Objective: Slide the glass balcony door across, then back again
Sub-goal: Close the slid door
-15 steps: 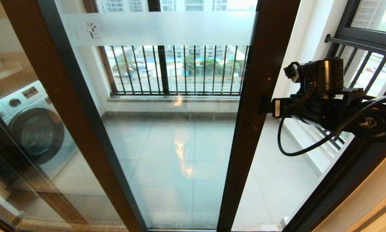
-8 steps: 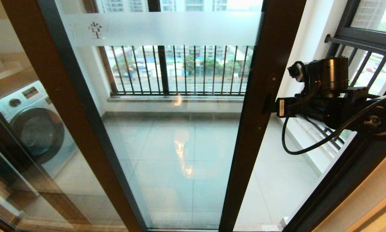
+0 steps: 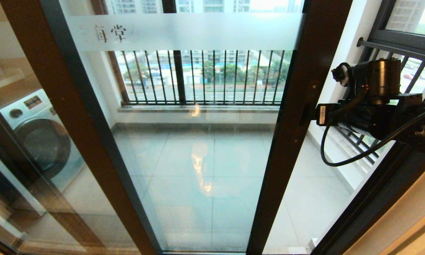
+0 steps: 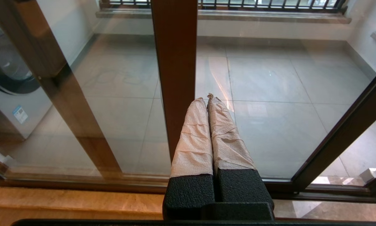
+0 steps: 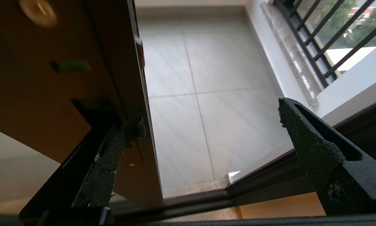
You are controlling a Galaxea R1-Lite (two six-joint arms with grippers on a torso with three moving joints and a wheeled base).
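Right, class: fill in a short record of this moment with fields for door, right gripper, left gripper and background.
door: glass balcony door, partly open, gap on the robot's right
right gripper: right gripper open, one finger against the door's edge
left gripper: left gripper shut, empty, low before the glass
background: washing machine behind the glass; barred railing

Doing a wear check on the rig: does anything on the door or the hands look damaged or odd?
Yes. On the right hand, the finger against the glass balcony door has a ragged, chipped pad; the other pad looks ragged and chipped too. The left hand has its fingers wrapped in wrinkled tape. The door itself looks intact.
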